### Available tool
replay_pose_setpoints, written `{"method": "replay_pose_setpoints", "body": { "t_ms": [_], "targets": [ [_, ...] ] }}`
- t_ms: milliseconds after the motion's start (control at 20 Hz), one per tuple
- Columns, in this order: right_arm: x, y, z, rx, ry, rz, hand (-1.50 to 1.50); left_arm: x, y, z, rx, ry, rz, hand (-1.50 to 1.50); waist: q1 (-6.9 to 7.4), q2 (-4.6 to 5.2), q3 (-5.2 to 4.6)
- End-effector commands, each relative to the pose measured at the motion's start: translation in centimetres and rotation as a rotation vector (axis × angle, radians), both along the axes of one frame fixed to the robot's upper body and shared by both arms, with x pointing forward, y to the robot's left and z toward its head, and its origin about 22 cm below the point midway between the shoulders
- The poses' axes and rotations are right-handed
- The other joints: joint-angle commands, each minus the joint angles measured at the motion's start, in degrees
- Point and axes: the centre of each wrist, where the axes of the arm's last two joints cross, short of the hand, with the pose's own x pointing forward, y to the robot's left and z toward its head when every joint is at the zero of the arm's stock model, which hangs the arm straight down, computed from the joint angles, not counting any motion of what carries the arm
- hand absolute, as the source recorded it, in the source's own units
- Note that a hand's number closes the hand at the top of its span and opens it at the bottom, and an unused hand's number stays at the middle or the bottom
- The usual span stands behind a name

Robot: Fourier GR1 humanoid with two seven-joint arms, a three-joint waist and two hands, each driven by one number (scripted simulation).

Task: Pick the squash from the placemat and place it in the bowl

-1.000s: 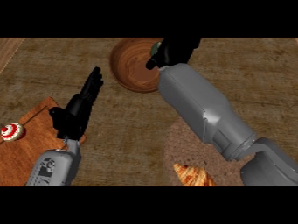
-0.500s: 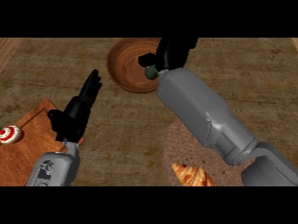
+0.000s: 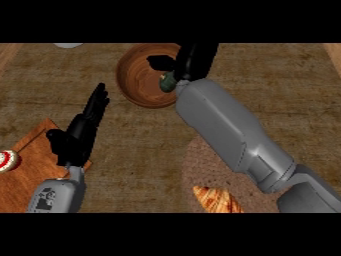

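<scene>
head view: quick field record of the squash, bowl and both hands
squash: dark green, let go, in right side of bowl
right hand: open, squash let go
bowl: wooden, far centre
left hand: open, fingers straight, holding nothing
placemat: near, under right forearm, orange item on it
board: near left, red-and-white item on it

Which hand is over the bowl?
The right hand, reaching over the wooden bowl with the dark green squash let go into the bowl. The left hand is open, fingers straight, at the cutting board corner, apart from the bowl.
</scene>
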Motion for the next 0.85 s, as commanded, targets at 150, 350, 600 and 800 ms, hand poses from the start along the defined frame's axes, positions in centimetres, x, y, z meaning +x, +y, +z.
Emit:
{"method": "replay_pose_setpoints", "body": {
  "t_ms": [150,350,600,800],
  "targets": [
    [-2.9,0.4,-1.6,0.2,-0.049,0.031,-1.5,-0.7,0.4,-0.2,0.005,0.014,0.012,0.0,-1.37,-0.28,0.03],
    [-5.1,-0.4,-2.8,0.215,-0.078,0.1,-1.5,0.3,2.9,-0.5,-0.018,0.018,0.044,0.0,-2.61,-0.44,0.02],
    [-7.7,-1.0,-4.5,0.224,-0.045,0.165,-1.5,-1.2,-0.5,0.0,-0.002,0.011,0.044,0.0,-2.59,-0.51,0.02],
    [-8.7,-0.8,-4.4,0.225,-0.072,0.152,-1.5,-1.0,0.4,0.6,0.0,0.009,0.037,0.0,-2.36,-0.49,0.01]
  ]
}}
